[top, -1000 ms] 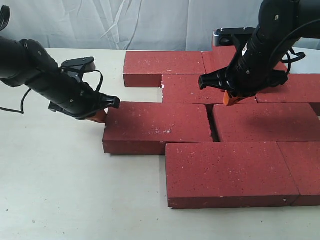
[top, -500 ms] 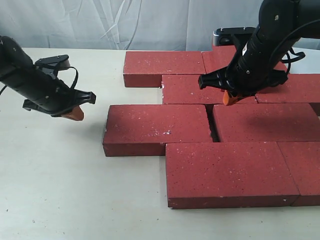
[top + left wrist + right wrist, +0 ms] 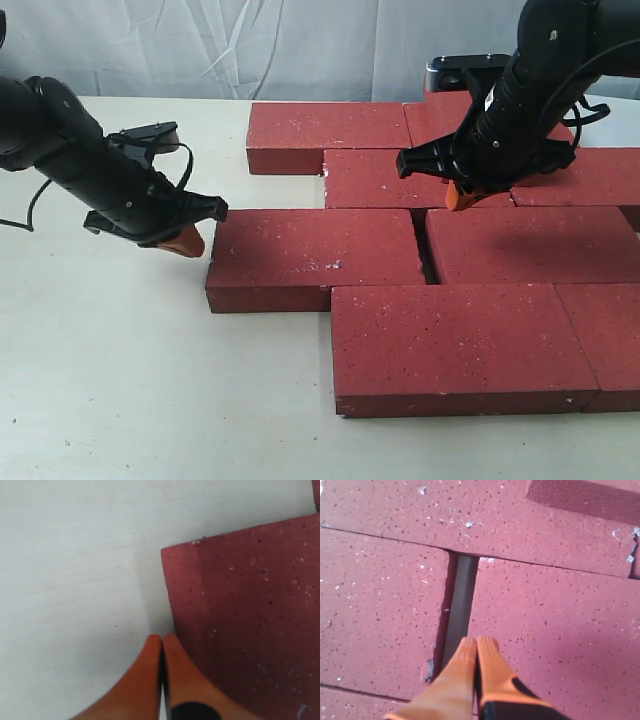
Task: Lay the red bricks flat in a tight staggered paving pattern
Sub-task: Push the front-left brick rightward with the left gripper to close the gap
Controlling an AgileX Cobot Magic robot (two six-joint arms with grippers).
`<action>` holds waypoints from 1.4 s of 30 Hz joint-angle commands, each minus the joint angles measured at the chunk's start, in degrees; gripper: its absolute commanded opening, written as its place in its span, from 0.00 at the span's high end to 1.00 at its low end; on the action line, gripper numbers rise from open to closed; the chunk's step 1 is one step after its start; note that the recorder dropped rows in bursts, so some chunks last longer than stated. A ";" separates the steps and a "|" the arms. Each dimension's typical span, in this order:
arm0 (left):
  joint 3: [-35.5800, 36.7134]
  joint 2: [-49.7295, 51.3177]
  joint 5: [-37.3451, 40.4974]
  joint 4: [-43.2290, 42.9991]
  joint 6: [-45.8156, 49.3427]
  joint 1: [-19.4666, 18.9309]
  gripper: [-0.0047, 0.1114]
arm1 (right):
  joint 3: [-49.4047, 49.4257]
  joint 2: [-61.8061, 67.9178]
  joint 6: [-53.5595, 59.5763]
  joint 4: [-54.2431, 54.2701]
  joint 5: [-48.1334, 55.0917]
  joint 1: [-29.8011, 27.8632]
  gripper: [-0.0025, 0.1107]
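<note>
Exterior view: rough dark-red rectangular paver bricks [image 3: 470, 340] lie flat, staggered, mostly tight; one mid-row gap [image 3: 421, 250] unclosed. Fingers pressed together on left gripper [image 3: 186, 243] and right gripper [image 3: 457, 198].

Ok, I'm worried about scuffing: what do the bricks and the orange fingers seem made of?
The red bricks look like concrete or fired clay: matte, pitted, white-flecked. The orange fingers look like smooth plastic or rubber, evenly coloured.
</note>
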State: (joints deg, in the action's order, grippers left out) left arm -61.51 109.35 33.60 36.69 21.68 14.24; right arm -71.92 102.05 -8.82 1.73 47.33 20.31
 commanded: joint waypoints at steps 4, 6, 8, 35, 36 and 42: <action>-0.26 0.33 0.55 3.57 -0.07 0.26 0.96 | 0.27 -0.64 0.23 -0.04 -0.30 -0.27 0.99; -0.26 0.86 0.55 3.89 -0.07 0.26 0.96 | 0.27 -0.64 0.23 -0.04 -0.30 -0.27 0.99; -0.26 1.87 0.93 5.09 -0.07 0.26 0.96 | 0.27 -0.64 0.23 -0.04 -0.30 -0.27 0.99; -0.58 5.31 4.35 11.12 11.68 -2.71 0.96 | 0.27 -0.64 0.33 0.07 -0.40 -0.27 0.99; -0.58 5.31 4.35 11.97 11.57 -2.71 0.96 | 0.27 -0.64 0.33 0.07 -0.40 -0.27 0.99; -0.58 5.31 5.89 16.09 11.86 1.11 0.96 | 0.27 -0.64 0.33 -0.01 -0.71 -0.27 0.99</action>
State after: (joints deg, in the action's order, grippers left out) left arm -61.60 114.47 38.97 52.07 33.47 14.12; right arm -71.92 102.05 -8.72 1.85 46.99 20.31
